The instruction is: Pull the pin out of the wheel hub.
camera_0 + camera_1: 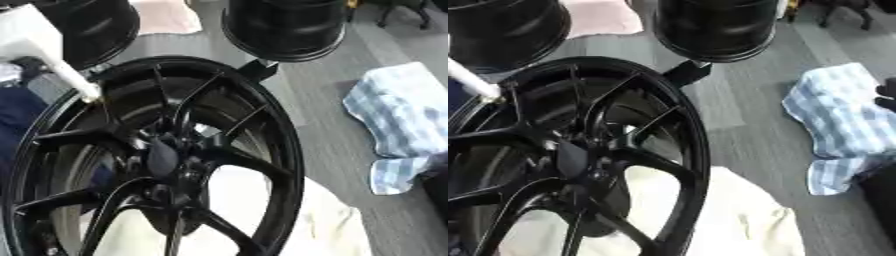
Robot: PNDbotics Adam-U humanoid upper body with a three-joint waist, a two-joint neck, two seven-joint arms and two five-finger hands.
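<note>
Grey carpet [350, 165] forms the work surface, with a cream cloth [324, 225] spread under the job. On it stands your largest item, the black wheel hub [153, 160], tilted and filling the left half of both views, its spokes meeting at a dark central boss [164, 157]. Two more black rims [715, 27] sit behind it. A blue-checked cloth [398, 120] lies well apart on your right.

No pin can be made out for certain, but a dark grey pointed piece stands out at the centre. A white bar [52, 50] with a small brass-coloured tip touches the upper left rim; what it is cannot be told.

Dark shapes at the right edge of the right eye view [888, 95] may be part of your right hand; finger position cannot be told. Your left hand is not in view.

Hazards: reaching between black spokes without locating the pin may snag fingers. Pulling off-axis may jam the pin or tip the leaning hub.
</note>
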